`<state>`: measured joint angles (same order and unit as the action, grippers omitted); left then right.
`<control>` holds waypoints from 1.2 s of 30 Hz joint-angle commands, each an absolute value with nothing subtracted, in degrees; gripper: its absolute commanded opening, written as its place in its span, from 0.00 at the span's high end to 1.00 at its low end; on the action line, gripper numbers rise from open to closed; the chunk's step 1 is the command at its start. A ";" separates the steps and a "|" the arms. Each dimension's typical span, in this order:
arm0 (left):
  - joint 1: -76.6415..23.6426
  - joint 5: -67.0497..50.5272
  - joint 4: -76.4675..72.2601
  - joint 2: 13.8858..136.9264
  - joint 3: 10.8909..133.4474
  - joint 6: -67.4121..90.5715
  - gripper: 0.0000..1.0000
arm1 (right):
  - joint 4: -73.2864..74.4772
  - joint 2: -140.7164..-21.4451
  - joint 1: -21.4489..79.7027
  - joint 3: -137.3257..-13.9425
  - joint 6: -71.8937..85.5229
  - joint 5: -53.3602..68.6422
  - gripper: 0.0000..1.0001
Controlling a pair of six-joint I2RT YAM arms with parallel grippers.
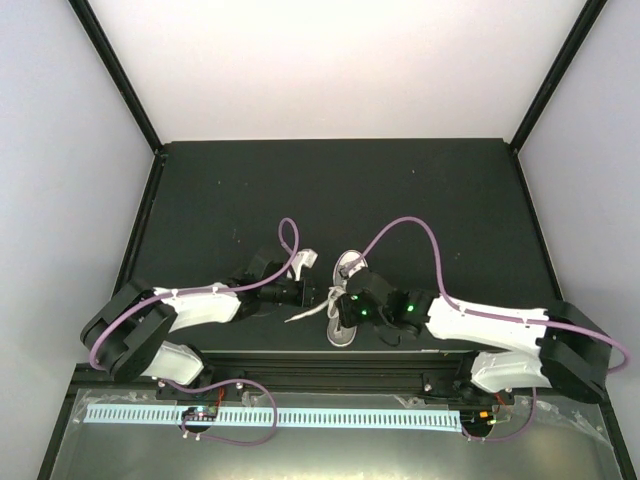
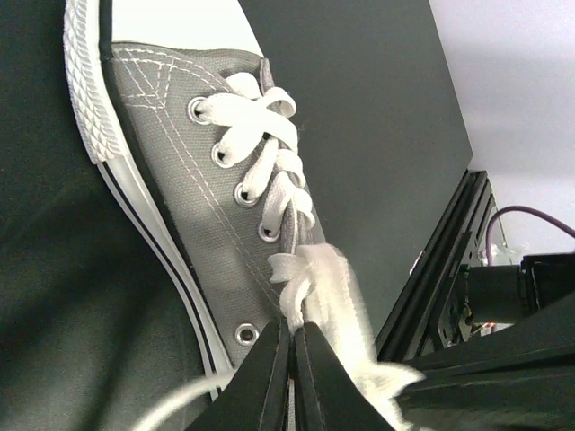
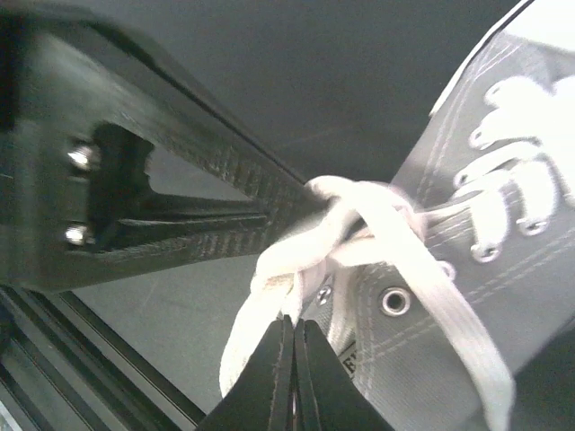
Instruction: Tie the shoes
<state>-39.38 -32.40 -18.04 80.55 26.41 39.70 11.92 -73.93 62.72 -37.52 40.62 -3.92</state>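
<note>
Since a knot needs pull from opposite sides, I have the left end effector [image 2: 290, 328] pinched narrow on the laces [image 2: 310, 278] just above the top eyelet. The right end effector [image 3: 294, 325] is squeezed tight on a loop of them from the other flank. The grey sneaker [image 1: 348, 268] sits on the dark worktop [image 1: 300, 190] between both arms, near the front edge. Lower eyelets are threaded. The laces look wrapped into a knot at the tongue, with a bow loop forming, by my judgement.
</note>
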 commanded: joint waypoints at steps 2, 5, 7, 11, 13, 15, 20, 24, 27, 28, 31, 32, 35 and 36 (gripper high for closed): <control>-38.50 -30.95 -17.48 79.54 26.55 38.76 0.98 | 18.06 -68.28 60.70 -36.70 39.12 -9.52 0.98; -38.43 -30.81 -17.79 79.54 26.46 38.85 0.99 | 19.01 -67.03 59.51 -35.32 38.51 -9.35 0.98; -38.26 -30.52 -17.63 79.62 26.46 38.80 0.99 | 19.18 -66.35 58.89 -34.55 38.33 -8.88 0.98; -37.92 -29.62 -17.08 80.01 26.46 38.48 0.98 | 19.16 -65.76 58.00 -33.63 38.23 -7.94 0.98; -37.62 -28.99 -16.70 80.54 26.54 38.26 0.98 | 19.29 -65.66 57.67 -33.43 38.19 -7.79 0.98; -37.18 -27.84 -15.83 81.25 26.77 37.93 0.98 | 19.59 -65.41 57.49 -33.19 38.15 -7.68 0.98; -35.54 -26.95 -15.15 83.30 27.27 37.39 0.99 | 20.90 -64.27 57.35 -32.04 38.21 -7.43 0.98; -34.75 -26.34 -14.32 84.36 27.91 36.56 0.98 | 21.59 -63.17 57.39 -30.70 38.38 -6.48 0.98; -34.12 -25.80 -13.61 85.31 28.69 35.69 0.99 | 21.86 -62.53 57.39 -29.72 38.52 -5.39 0.98; -33.81 -25.64 -13.31 85.78 28.96 35.49 0.98 | 22.02 -62.26 57.39 -29.44 38.58 -5.06 0.98; -32.96 -25.41 -13.08 87.13 29.64 35.01 0.98 | 22.25 -61.64 57.39 -28.50 38.36 -3.47 0.98; -32.67 -25.32 -13.02 87.49 29.89 34.86 0.98 | 22.22 -61.47 57.39 -28.15 38.16 -2.62 0.98; -32.14 -25.37 -12.76 88.67 30.62 34.29 0.98 | 21.97 -60.84 57.38 -27.12 37.26 0.78 0.98; -32.02 -25.47 -12.75 89.02 30.85 34.02 0.98 | 21.57 -60.68 57.37 -26.55 36.94 1.83 0.98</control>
